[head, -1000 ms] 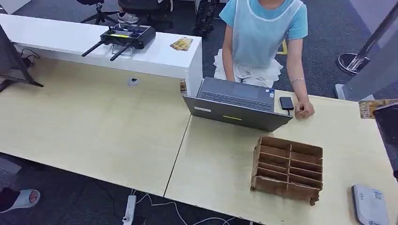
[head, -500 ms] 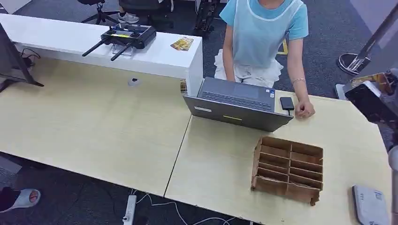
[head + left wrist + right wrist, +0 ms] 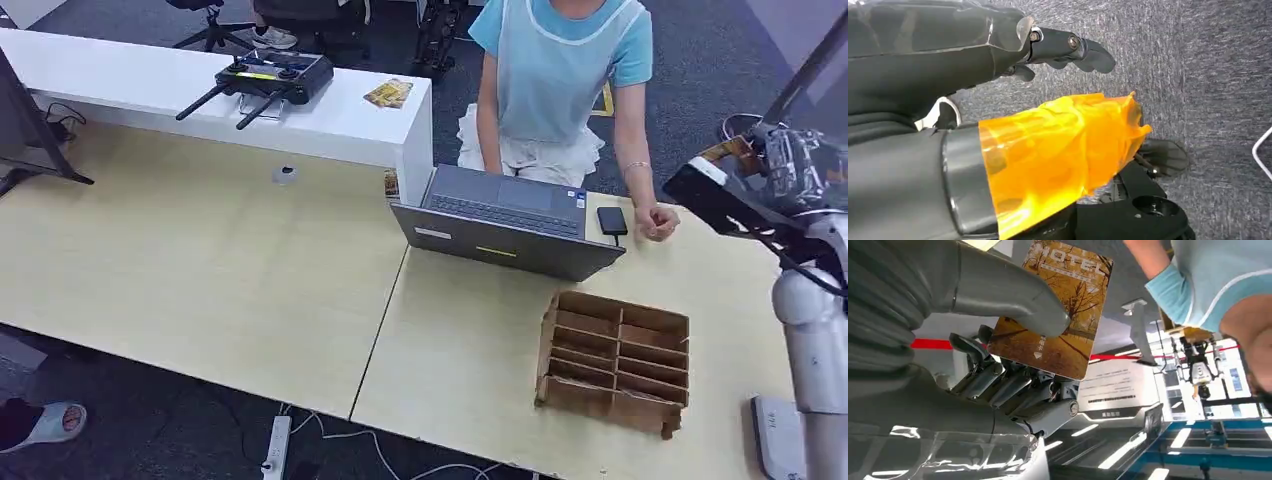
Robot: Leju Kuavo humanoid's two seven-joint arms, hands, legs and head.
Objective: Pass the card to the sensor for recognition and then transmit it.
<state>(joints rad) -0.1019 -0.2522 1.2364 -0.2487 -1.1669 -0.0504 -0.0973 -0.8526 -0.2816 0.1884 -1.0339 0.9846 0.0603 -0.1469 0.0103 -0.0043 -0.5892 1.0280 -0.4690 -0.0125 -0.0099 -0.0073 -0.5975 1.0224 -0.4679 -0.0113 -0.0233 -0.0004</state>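
Note:
My right hand (image 3: 722,188) hangs in the air above the table's far right end, to the right of the person's fist (image 3: 657,222). It pinches a golden-brown hotel card (image 3: 728,153). The right wrist view shows the card (image 3: 1063,320) held between the grey thumb (image 3: 998,290) and the darker fingers (image 3: 1013,390) behind it. A small black device (image 3: 611,220) lies flat beside the laptop (image 3: 505,225), left of the fist. My left hand (image 3: 998,55) hangs over grey carpet, its fingers (image 3: 1068,47) stretched out and holding nothing.
A brown cardboard organizer (image 3: 615,360) with several slots stands on the table (image 3: 200,260) in front of the laptop. A white device (image 3: 778,435) lies at the near right corner. A remote controller (image 3: 265,75) and another card (image 3: 387,93) rest on the white counter.
My right arm has come in from the right edge, rising and moving left with the card. The person's fist has shifted slightly right.

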